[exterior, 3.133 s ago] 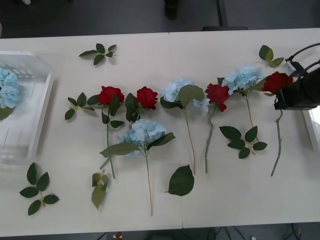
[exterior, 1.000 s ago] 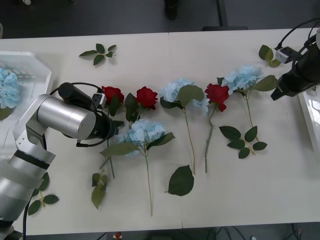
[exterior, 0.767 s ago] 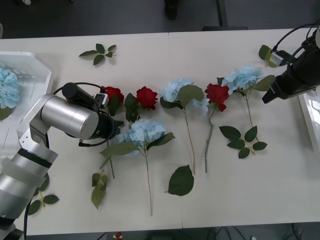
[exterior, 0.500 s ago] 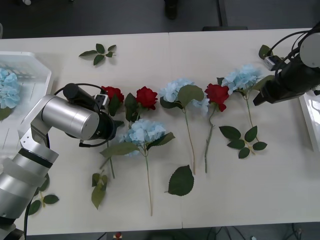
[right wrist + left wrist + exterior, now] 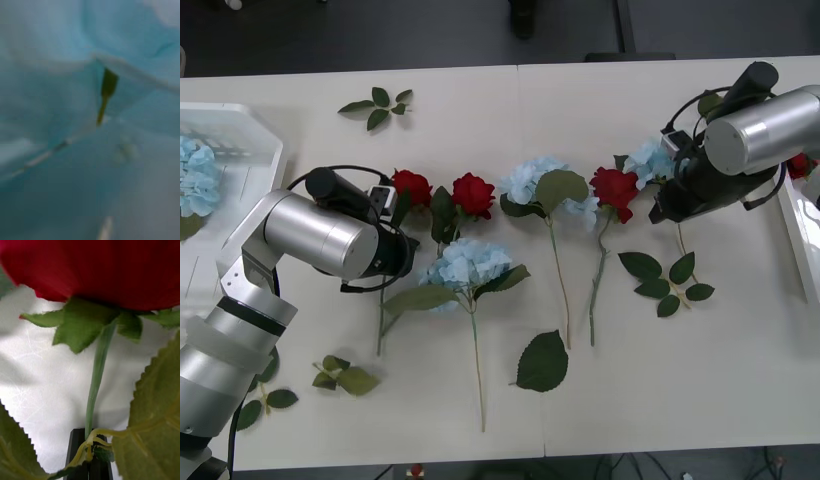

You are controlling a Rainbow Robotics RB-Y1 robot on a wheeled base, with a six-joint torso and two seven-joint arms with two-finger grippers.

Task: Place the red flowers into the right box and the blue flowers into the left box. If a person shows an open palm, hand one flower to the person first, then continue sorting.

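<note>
Left gripper [image 5: 394,262] sits low on the table [image 5: 580,400], next to the stem of the far-left rose [image 5: 411,187]. The wrist view shows that stem [image 5: 96,382] running down into the black fingers [image 5: 90,457], which are pinched shut on it. The fat silver arm [image 5: 320,236] bends in from the left edge. The rose's red head points away from the robot and its thin green stem runs back toward the robot.

Right gripper [image 5: 667,205] reaches in from the right, down on the far-right blue flower [image 5: 648,160]. Soft pale-blue petals [image 5: 56,45] press close to its camera, so I cannot tell if it is wide or closed.

Three roses and three puffy blue flowers lie in a row, stems toward the robot. One blue flower [image 5: 198,180] lies in the left box [image 5: 260,220], a white tray with a ribbed floor. A bit of red [image 5: 800,165] peeks out by the right box [image 5: 802,240].
</note>
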